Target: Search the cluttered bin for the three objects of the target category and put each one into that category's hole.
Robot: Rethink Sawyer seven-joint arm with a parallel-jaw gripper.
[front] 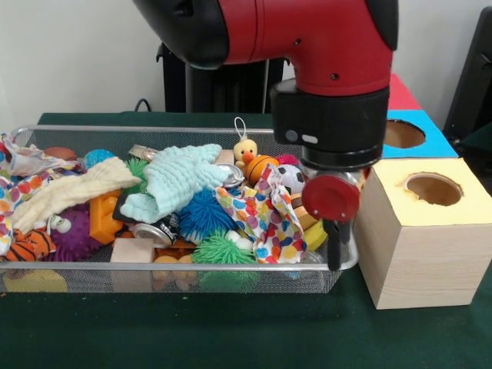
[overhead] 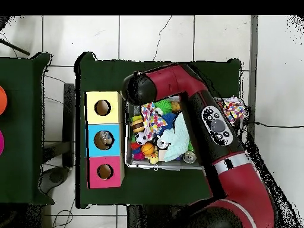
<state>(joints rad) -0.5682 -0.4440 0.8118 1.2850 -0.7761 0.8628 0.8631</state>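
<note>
One black pincer (front: pixel 335 244) of mine hangs over the silver wire-mesh bin (front: pixel 177 267) beside the yellow-topped wooden box (front: pixel 419 246); whether it is spread I cannot tell

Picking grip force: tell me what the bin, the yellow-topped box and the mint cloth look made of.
Bin: silver wire mesh, shiny metal rim.
Box: pale wood, visible grain; matte yellow top, maybe painted.
Mint cloth: soft fabric with a bumpy, waffled texture.

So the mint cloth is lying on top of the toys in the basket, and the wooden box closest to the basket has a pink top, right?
Not quite. The mint cloth does lie on top of the toys in the wire basket, but in the front view the wooden box beside the basket has a yellow top, not a pink one. The overhead view puts the pink-topped box at the other end of the row.
</note>
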